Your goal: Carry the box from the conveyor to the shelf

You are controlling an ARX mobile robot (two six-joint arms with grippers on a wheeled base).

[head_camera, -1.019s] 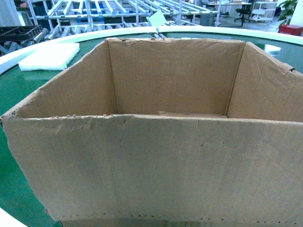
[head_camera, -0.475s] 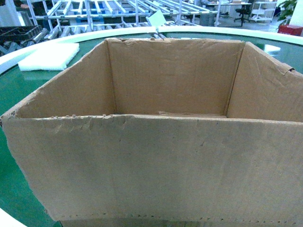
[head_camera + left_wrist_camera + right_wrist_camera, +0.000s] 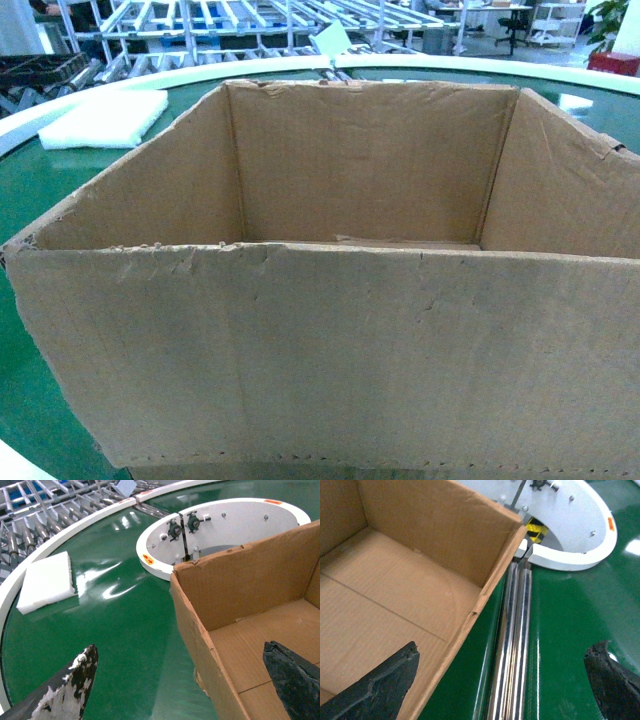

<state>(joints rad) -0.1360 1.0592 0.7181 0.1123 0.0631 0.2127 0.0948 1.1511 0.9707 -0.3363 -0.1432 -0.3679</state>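
Straddling the walls, our left gripper [image 3: 180, 680] and right gripper [image 3: 505, 680] both hang spread wide, each with one finger over the box [image 3: 330, 360] floor and one outside, neither pinching cardboard. Filling the lower frame of the head view, the box sits on the conveyor [image 3: 25, 190]. We judge the ragged, thin walls could buckle or tear under a one-sided lift, tipping it. Farther off, upper left, lies a white foam pad [image 3: 105, 118]. Hub stickers [image 3: 148, 559] are too small to read.

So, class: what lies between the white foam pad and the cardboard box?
Only bare green belt of the conveyor separates the foam pad from the box, clearest in the left wrist view.
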